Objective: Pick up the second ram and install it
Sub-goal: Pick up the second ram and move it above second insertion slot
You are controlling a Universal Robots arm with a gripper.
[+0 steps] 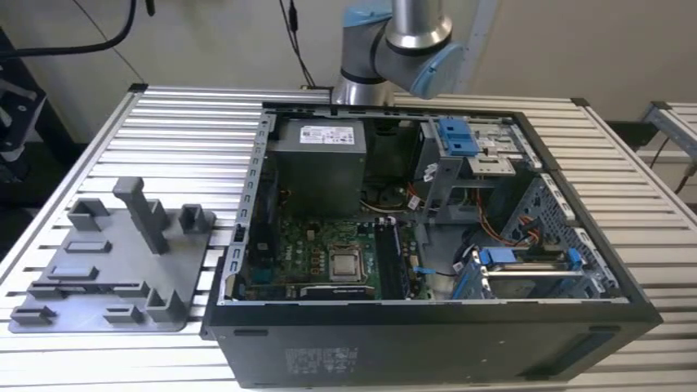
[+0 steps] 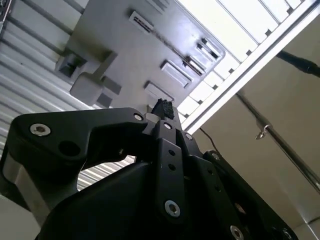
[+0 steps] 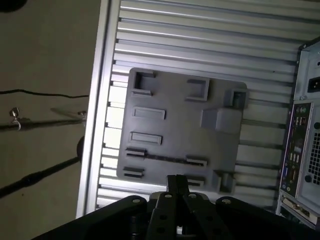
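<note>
Second ram (image 3: 165,157) slotted in gray holder (image 3: 172,135); case (image 3: 305,150) beside

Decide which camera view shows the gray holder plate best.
The first wrist view: the gray holder plate appears face-on, nearly whole. The exterior view shows it obliquely, at its left. In the second wrist view the hand covers part.

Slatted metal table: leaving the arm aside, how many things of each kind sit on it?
Gray plastic holder plate: 1
Open black metal computer case: 1
Thin dark memory stick, on edge in the plate: 1
Total: 3
</note>
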